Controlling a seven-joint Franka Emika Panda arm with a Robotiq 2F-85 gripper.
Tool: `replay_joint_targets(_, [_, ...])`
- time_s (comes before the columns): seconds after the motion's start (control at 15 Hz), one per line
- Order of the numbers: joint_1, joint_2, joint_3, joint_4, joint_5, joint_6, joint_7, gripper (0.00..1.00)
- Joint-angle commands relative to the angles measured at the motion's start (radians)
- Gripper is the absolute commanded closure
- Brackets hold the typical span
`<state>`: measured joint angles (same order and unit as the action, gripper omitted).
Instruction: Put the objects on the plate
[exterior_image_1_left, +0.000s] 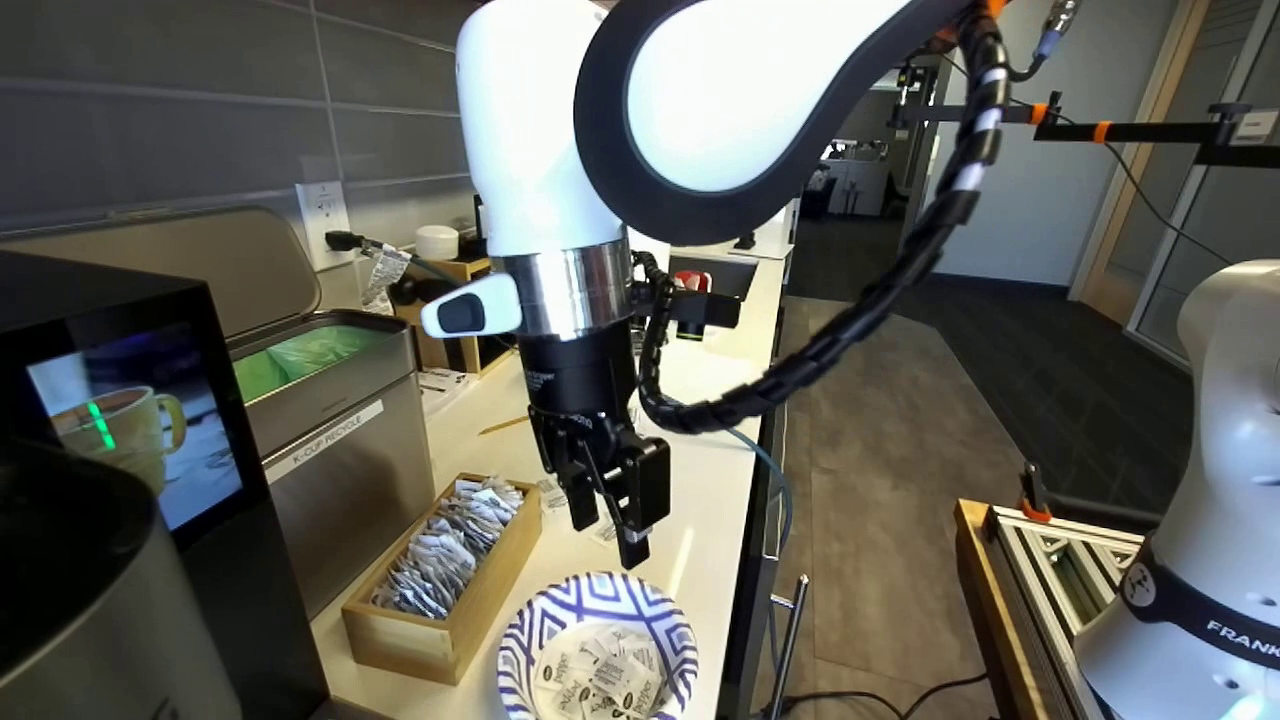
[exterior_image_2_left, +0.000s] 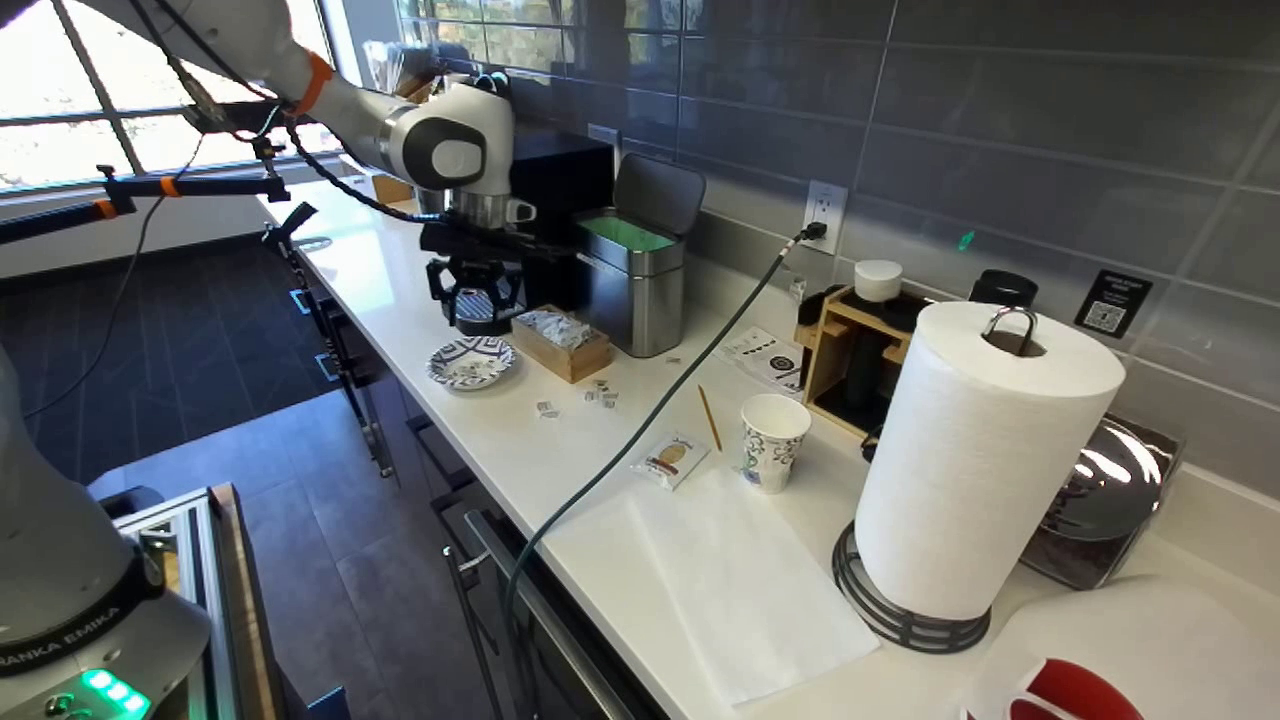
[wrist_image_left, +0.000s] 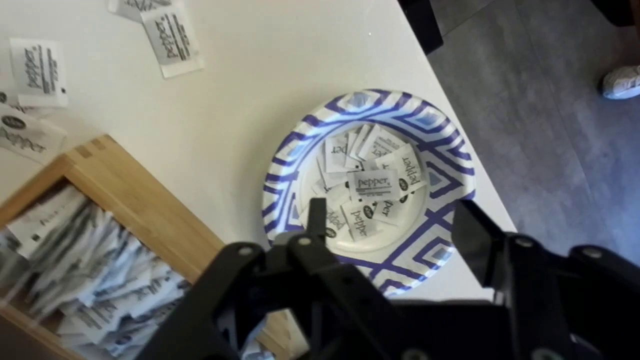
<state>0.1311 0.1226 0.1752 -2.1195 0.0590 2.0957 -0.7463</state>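
The round white plate with a blue pattern shows in both exterior views (exterior_image_1_left: 683, 640) (exterior_image_2_left: 437, 366) and in the wrist view (wrist_image_left: 280, 185). Several white pepper packets (wrist_image_left: 374, 185) lie in its middle. My gripper (exterior_image_1_left: 609, 538) is open above the plate, with nothing between its fingers; it also shows in the wrist view (wrist_image_left: 390, 212) and in an exterior view (exterior_image_2_left: 478, 312). More loose pepper packets (wrist_image_left: 172, 42) lie on the counter beside the plate; they also show in an exterior view (exterior_image_2_left: 547, 409). The gripper hides part of the plate's near rim in the wrist view.
A wooden tray (exterior_image_1_left: 495, 585) full of packets stands beside the plate. Behind it are a steel bin (exterior_image_2_left: 650, 305) with a raised lid and a black machine (exterior_image_1_left: 110, 300). A cable (exterior_image_2_left: 640, 425) crosses the counter. A paper cup (exterior_image_2_left: 772, 440) and paper towel roll (exterior_image_2_left: 980, 470) stand farther along.
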Motion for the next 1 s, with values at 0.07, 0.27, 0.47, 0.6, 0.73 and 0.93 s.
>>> replay_joint_targets(0.07, [-0.073,0.033,-0.072,-0.009,0.04,0.051,0.081,0.0])
replay_joint_targets(0.27, [-0.114,0.071,-0.107,-0.013,0.07,0.108,0.143,0.0])
replay_joint_targets(0.47, [-0.141,0.095,-0.111,-0.039,0.133,0.192,0.219,0.0])
replay_joint_targets(0.6, [-0.151,0.087,-0.101,-0.081,0.193,0.264,0.264,0.0])
replay_joint_targets(0.73, [-0.159,0.059,-0.099,-0.129,0.248,0.319,0.308,0.0])
replay_joint_targets(0.93, [-0.157,0.091,-0.101,-0.09,0.216,0.295,0.291,0.0])
